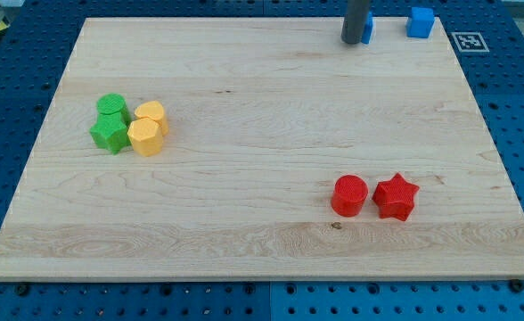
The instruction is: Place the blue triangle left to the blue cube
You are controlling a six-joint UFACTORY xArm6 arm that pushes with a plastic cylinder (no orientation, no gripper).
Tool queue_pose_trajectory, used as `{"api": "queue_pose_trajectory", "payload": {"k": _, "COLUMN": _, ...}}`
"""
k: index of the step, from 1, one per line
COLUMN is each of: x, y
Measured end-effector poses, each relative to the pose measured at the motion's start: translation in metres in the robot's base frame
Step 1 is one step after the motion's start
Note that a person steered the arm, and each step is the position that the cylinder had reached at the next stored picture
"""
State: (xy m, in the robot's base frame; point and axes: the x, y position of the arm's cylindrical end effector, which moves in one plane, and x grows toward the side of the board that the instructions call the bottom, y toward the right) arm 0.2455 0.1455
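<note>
The blue cube [421, 22] sits at the view's top right edge of the wooden board [262, 205]. A second blue block, the blue triangle [368, 29], lies to its left, mostly hidden behind my dark rod. My tip [351, 41] rests on the board touching the left side of the blue triangle. A gap of board separates the triangle from the cube.
A green cylinder [112, 106] and a green star [110, 134] sit at the view's left, touching two yellow blocks [147, 130]. A red cylinder [349, 195] and a red star [396, 196] sit at the lower right. A marker tag [469, 40] lies off the board's top right.
</note>
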Motion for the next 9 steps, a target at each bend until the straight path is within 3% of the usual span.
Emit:
{"api": "queue_pose_trajectory", "payload": {"k": 5, "x": -0.018, "y": -0.008}}
{"api": "queue_pose_trajectory", "payload": {"k": 9, "x": -0.022, "y": 0.038}}
